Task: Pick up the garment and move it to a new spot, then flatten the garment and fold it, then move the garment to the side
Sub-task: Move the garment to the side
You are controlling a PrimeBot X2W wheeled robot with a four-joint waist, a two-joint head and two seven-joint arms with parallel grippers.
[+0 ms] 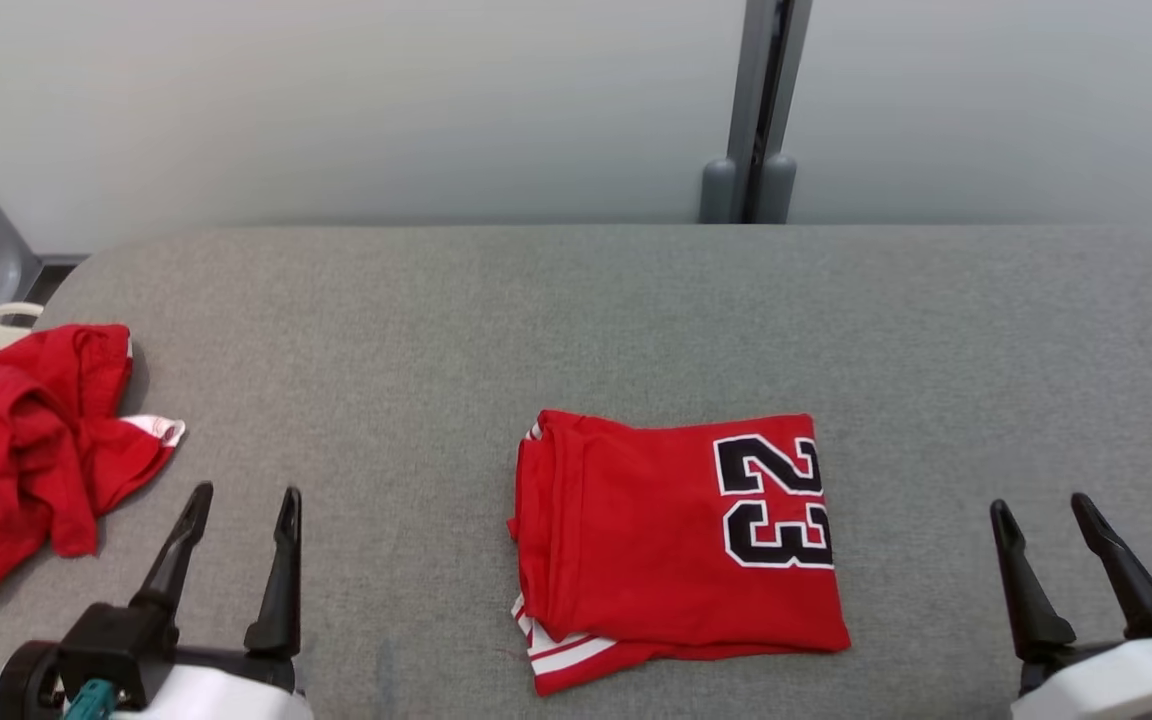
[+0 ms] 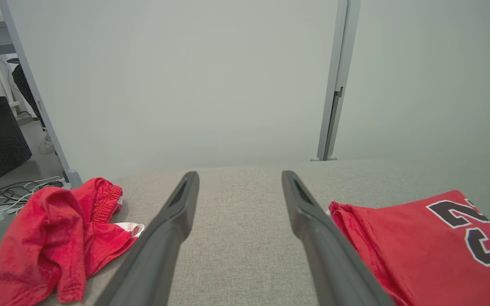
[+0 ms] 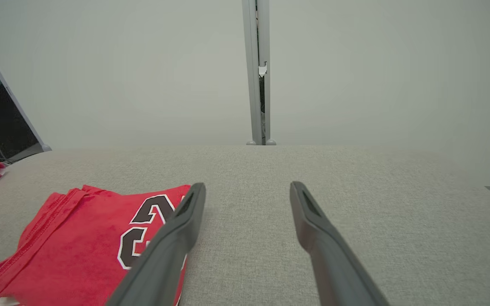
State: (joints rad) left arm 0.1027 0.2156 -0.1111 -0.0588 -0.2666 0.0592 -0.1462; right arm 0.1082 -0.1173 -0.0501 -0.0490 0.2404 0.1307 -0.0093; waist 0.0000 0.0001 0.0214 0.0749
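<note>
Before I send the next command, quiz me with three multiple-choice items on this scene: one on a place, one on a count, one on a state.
1. Where on the grey table does the crumpled red garment lie?
A. right end
B. dead centre
C. left end

2. How many red garments lie on it?
A. one
B. two
C. three

3. The left gripper and right gripper are:
A. both open, empty
B. both shut on cloth
C. one open, one shut

Answers:
1 C: it is bunched at the table's left end.
2 B: there is the crumpled one and the folded jersey numbered 23.
3 A: each pair of fingers stands apart with nothing between.
</note>
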